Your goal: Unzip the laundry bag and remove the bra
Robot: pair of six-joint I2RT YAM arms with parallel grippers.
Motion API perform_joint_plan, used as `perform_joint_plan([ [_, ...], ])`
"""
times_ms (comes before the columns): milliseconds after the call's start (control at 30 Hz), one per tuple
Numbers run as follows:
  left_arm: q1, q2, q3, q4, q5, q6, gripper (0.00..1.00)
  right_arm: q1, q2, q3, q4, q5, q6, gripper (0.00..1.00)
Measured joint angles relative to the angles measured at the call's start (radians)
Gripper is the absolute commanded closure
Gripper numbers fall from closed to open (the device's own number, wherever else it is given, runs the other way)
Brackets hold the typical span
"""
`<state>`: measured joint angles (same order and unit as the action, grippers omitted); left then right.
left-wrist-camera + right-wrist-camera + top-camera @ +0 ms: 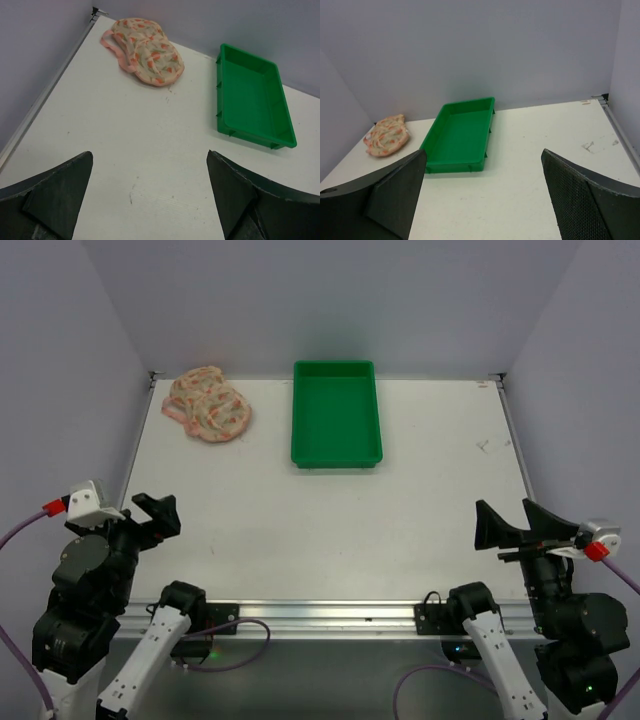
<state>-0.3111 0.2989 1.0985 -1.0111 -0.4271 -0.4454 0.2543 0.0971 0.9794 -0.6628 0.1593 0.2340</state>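
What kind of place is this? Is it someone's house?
Probably a robot test booth, not a house: a white table boxed in by blank walls, a left arm and right arm bolted to a metal rail, plus a green tray and flowery laundry bag.

No writing, label, brand or number can be read on the pink floral fabric laundry bag [207, 405], the green rectangular plastic tray [298, 420] or the white table [320, 530]

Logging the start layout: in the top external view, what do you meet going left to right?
laundry bag → green tray → right arm's fingers. The left arm's fingers overlap the bag's span sideways, so they are left out.
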Motion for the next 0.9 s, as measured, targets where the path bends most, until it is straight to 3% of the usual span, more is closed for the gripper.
perform_joint_plan([
  [267,0.000,0.108,-0.045,0.063,0.011,-0.007,0.00,0.000,0.015,-0.056,0.086,-0.063,0.016,0.01],
  [400,-0.001,0.222,-0.105,0.176,0.029,-0.002,0.00,0.000,0.074,-0.105,0.130,-0.099,0.036,0.01],
  [667,-0.002,0.709,-0.129,0.481,0.069,0.014,0.00,0.000,0.160,-0.210,0.193,-0.225,0.053,0.01],
  [900,0.121,1.160,0.090,0.697,0.089,-0.019,0.00,0.000,0.142,-0.285,0.251,-0.309,0.069,0.01],
])
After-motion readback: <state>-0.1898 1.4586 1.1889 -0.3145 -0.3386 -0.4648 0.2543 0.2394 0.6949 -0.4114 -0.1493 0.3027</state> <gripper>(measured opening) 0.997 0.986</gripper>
